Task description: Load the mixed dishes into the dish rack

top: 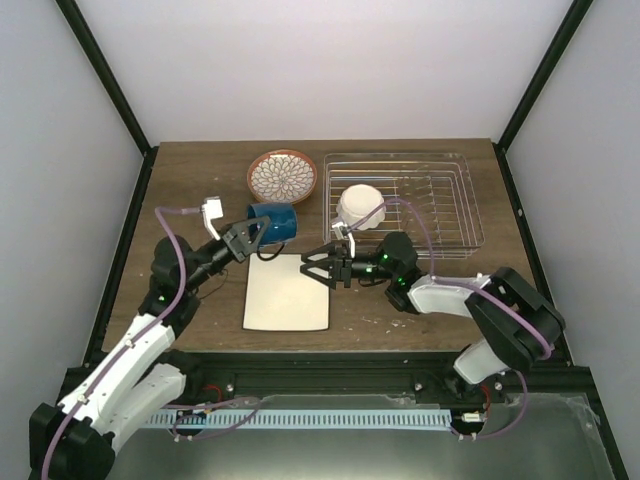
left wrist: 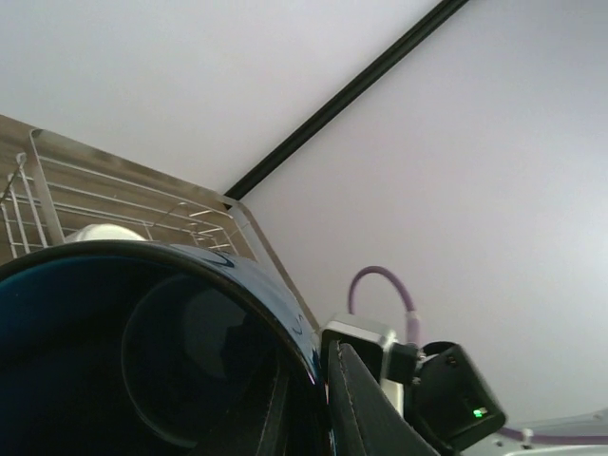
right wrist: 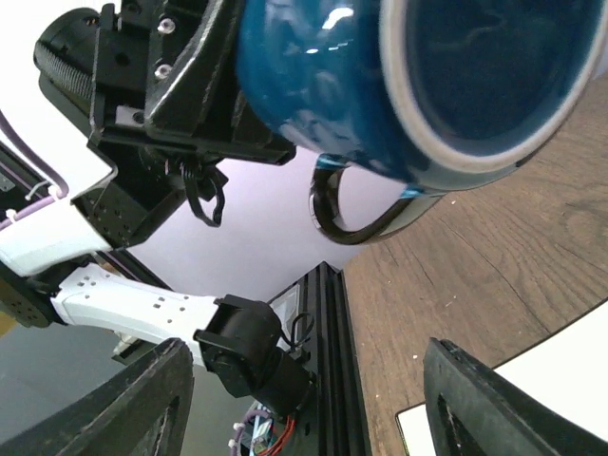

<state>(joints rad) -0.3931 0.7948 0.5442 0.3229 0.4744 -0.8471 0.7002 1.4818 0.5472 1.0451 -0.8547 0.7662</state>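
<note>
My left gripper (top: 245,238) is shut on the rim of the dark blue mug (top: 273,222), one finger inside and one outside, and holds it tilted just left of the dish rack (top: 445,200). In the left wrist view the mug (left wrist: 142,351) fills the lower left, with the gripper (left wrist: 304,380) on its wall. My right gripper (top: 318,268) is open and empty over the top right corner of the cream rectangular plate (top: 287,292). The white scalloped bowl (top: 360,205) sits in the rack's left end. The patterned plate (top: 282,176) lies behind the mug. The right wrist view shows the mug (right wrist: 380,76) above my open gripper (right wrist: 313,418).
The rack (left wrist: 114,195) and the bowl (left wrist: 104,231) show beyond the mug in the left wrist view. A black frame rail (right wrist: 332,380) runs along the table's left edge. A corner of the cream plate (right wrist: 410,435) shows beside my right finger.
</note>
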